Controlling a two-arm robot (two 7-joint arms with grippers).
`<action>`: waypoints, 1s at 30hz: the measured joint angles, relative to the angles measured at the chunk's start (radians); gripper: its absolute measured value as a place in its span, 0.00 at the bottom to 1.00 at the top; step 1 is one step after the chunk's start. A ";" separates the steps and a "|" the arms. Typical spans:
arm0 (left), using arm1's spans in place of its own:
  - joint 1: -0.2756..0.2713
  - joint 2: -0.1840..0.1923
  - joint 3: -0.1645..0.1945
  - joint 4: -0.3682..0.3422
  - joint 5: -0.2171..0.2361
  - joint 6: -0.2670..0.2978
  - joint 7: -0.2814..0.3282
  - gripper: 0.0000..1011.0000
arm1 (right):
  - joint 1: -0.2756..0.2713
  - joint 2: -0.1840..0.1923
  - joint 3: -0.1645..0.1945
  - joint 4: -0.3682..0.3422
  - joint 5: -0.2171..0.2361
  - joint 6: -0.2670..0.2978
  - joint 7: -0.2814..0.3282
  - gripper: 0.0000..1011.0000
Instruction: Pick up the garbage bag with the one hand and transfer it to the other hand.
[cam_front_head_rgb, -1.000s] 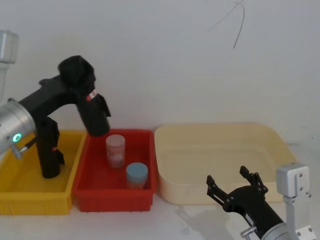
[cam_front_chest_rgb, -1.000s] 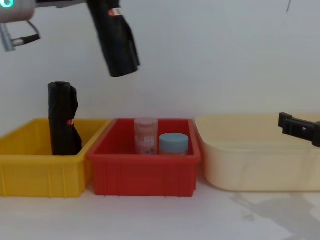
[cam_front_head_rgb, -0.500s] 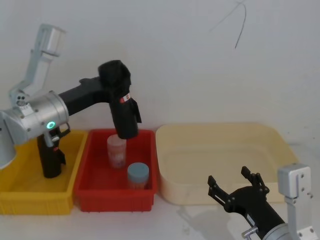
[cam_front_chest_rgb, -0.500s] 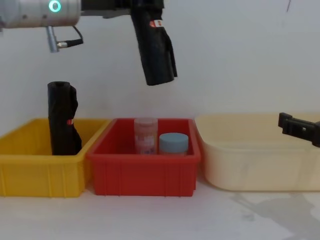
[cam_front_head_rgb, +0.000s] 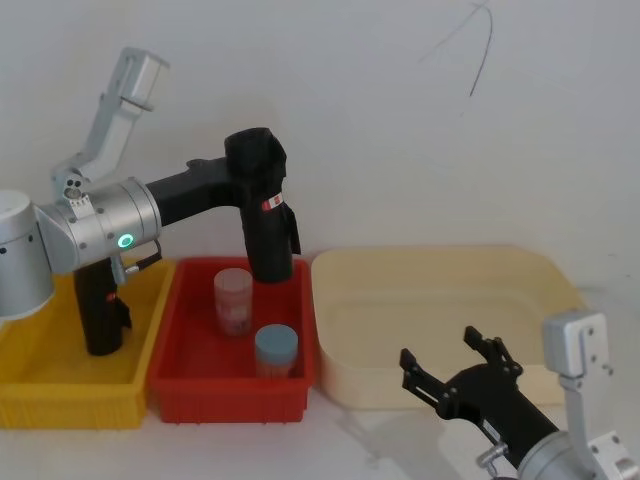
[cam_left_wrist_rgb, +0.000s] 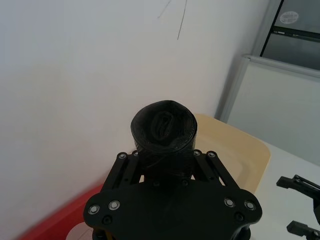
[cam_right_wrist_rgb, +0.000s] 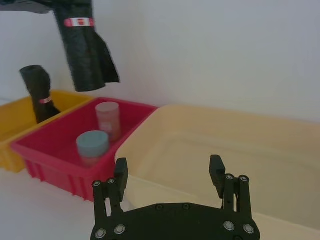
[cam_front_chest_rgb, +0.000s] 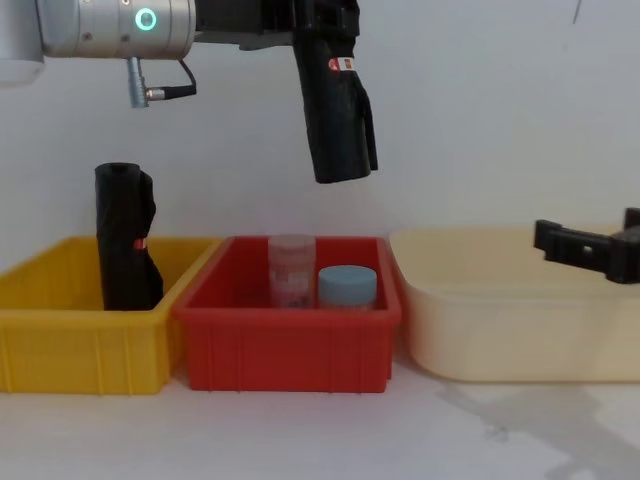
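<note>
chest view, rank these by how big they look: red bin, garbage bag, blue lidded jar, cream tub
1-2. cream tub and red bin: too alike to rank
3. garbage bag
4. blue-lidded jar

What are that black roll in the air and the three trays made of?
The garbage bag in the left claw looks like thin plastic film: crinkled, with a loose flap. The yellow tray, red tray and cream tray look like rigid moulded plastic, smooth-walled. The right claw hovers open nearby.

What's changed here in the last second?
The left claw, shut on the garbage bag, carried it rightward over the red bin, toward the open right claw, which edged slightly left. The second black roll and both jars stayed put.
</note>
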 joint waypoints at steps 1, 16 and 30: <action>-0.005 -0.002 0.003 0.007 0.001 0.000 -0.003 0.36 | 0.008 0.001 -0.002 0.000 0.001 0.008 0.005 0.99; -0.030 -0.010 0.020 0.042 0.003 0.002 -0.020 0.36 | 0.161 -0.026 -0.070 0.087 -0.011 0.125 0.067 0.99; -0.037 -0.012 0.025 0.052 0.005 0.003 -0.025 0.36 | 0.278 -0.082 -0.104 0.198 -0.045 0.149 0.072 0.99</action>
